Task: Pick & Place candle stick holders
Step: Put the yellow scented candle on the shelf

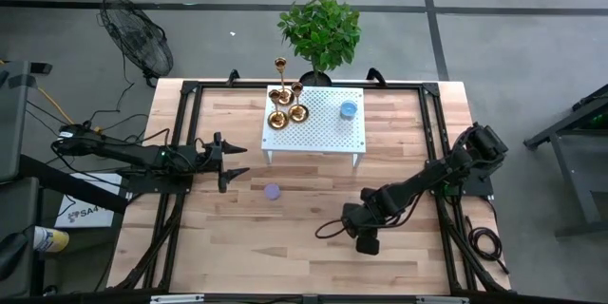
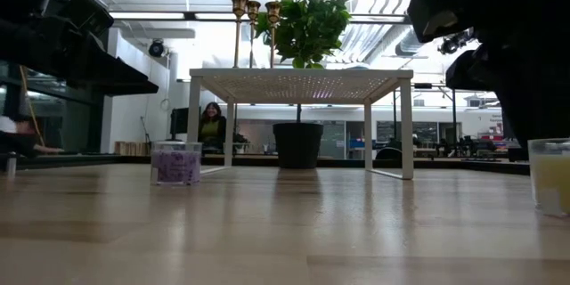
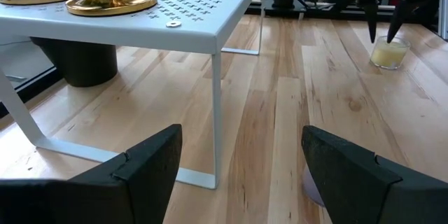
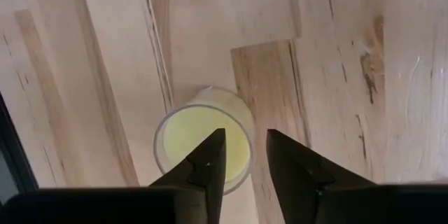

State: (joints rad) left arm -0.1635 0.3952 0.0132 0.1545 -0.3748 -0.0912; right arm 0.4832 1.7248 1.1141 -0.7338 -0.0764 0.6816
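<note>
Three gold candle stick holders [image 1: 284, 95] stand bunched on the back-left part of the white perforated stand [image 1: 332, 133], a blue candle [image 1: 348, 109] sits alone on its right side, one purple candle [image 1: 273, 191] rests on the wooden worktop [image 1: 304, 237] in front, and one yellow candle [image 4: 203, 140] stands near the right front. The right end effector [image 4: 245, 155] points straight down over that yellow candle, fingers slightly parted with one tip above the wax, gripping nothing. The left end effector [image 1: 231, 161] waits spread wide left of the stand, with a potted plant [image 1: 321, 33] and a floor fan [image 1: 138, 38] behind the worktop and a person seated far off in the room.
</note>
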